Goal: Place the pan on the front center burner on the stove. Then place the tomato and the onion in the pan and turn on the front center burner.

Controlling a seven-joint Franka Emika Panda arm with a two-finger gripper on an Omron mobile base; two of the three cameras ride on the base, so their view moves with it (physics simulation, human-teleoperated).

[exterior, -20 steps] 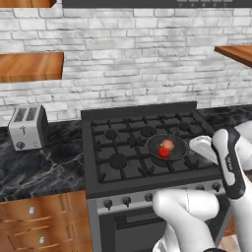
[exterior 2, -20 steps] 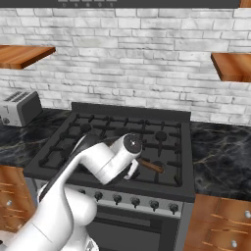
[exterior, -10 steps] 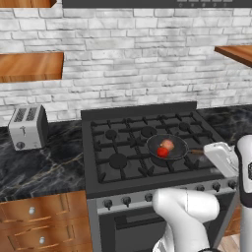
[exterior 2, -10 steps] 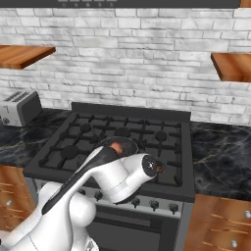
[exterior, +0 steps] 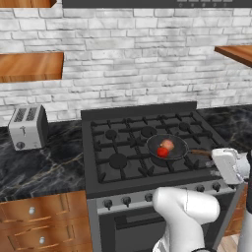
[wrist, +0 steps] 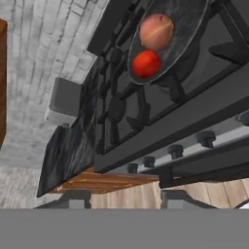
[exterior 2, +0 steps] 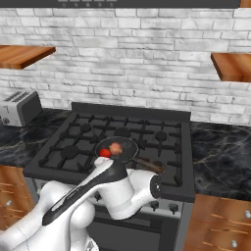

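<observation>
While the pan [exterior: 168, 146] sits on the front center burner [exterior 2: 128, 157] of the stove [exterior: 123, 162], both the tomato [exterior: 163, 152] and the onion [exterior: 168, 144] lie inside it, touching or nearly touching each other. From the left base view the red tomato lies toward the front of the pan and the pale pinkish onion just behind it; the brown wooden handle [exterior: 201, 153] points off to the right over the grates. The right base view shows the same pair from the other side, with the handle running toward the stove's front right and the white arm crossing below the pan, in front of the steel panel. The hand view, rolled far over, looks up across the stove's front edge: the pan is at the top of that picture with the onion and tomato in it, a row of small knobs [wrist: 205, 138] runs along the steel front below, and a toaster [exterior: 28, 127] stands on the dark marble counter [exterior: 44, 165] beyond the stove's far side. The gripper [wrist: 124, 198] shows as two dark fingertips [wrist: 75, 198] at the bottom of the hand view, standing apart with nothing between them, well clear of the pan and level with the wooden cabinet fronts [wrist: 104, 181] under the counter.
</observation>
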